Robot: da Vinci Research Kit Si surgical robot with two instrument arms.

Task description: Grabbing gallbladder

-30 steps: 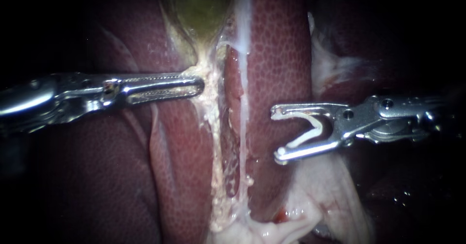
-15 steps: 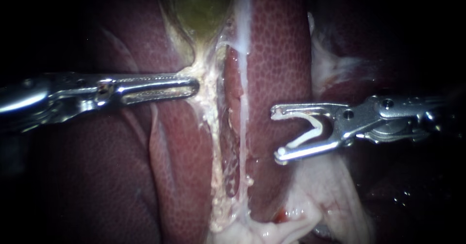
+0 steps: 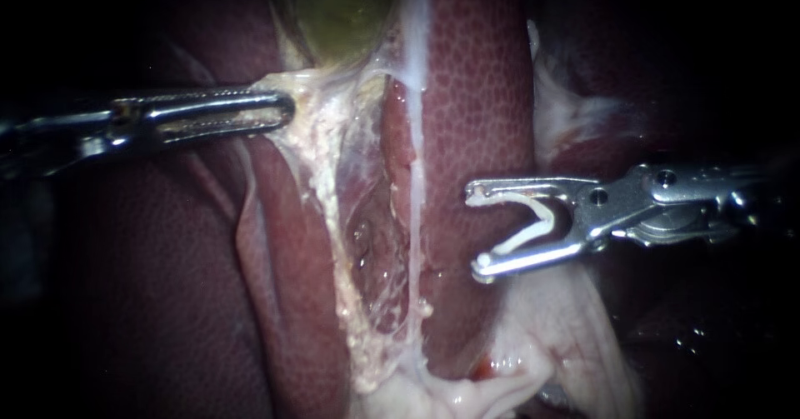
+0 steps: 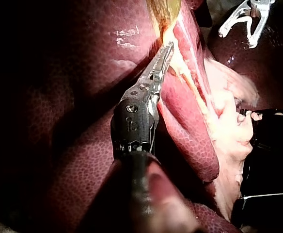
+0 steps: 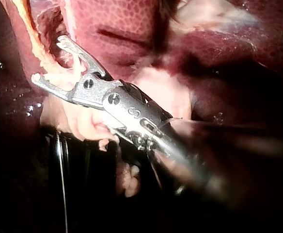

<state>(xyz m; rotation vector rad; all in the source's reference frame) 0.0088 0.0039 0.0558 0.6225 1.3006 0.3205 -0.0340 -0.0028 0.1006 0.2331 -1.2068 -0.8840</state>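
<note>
The green gallbladder point(image 3: 342, 11) sits at the top, between red parts of the liver point(image 3: 483, 94). The left instrument point(image 3: 279, 111) has its hand shut tight on the gallbladder's pale bottom end, which is stretched out sideways. The right instrument point(image 3: 477, 227) hangs well apart over the liver, its hand wide, holding a white clip point(image 3: 533, 227).

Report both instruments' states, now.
Left slender steel instrument: shut on the pale neck of the yellow-green gallbladder.
Right slender steel instrument: holding a white V-shaped plastic clip, spread wide.
</note>
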